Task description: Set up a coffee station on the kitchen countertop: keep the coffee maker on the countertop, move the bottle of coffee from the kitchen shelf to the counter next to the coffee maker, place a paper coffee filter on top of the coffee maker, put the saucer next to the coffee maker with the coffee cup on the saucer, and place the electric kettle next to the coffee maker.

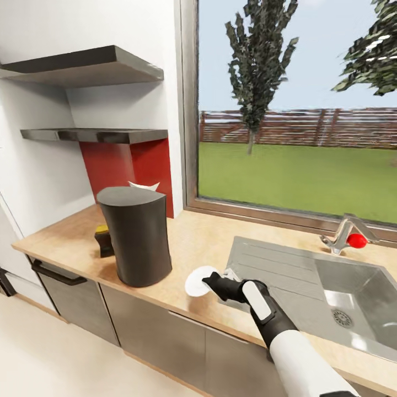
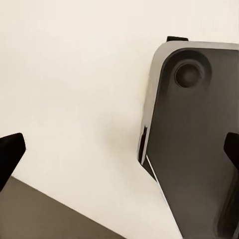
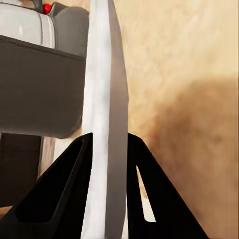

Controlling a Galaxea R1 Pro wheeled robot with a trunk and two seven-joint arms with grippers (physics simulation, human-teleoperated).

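Kitchen scene, sim render. Right claw [image 1: 212,282] clamped on saucer [image 1: 199,280], gripping rim edge-on; fingers [image 3: 59,194] pinching either face of the thin white disc in wrist view. Saucer held tilted over front part of table [image 1: 204,242], between maker [image 1: 135,242] and sink [image 1: 309,281], just beside the drainer's corner. Cannot tell whether lower edge touches the wood yet.

Maker upright on table, w/ white filter [image 1: 143,186] peeking up behind its top. Small bottle [image 1: 103,241] w/ yellow cap tucked just beside maker, wall side. Two black shelves [image 1: 94,134] above, bare as far as visible.

Left claw [image 2: 119,149] open, nothing between tips, pointing at pale floor and a dark grey part of robot base.

Handling, as judgement: saucer light, rigid, glossy, prob. slippery and chippable. Rim pinch OK for carrying but poor for laying flat; best to level it low over table near maker before letting go, so no drop or wobble. Cup and kettle not yet at station.
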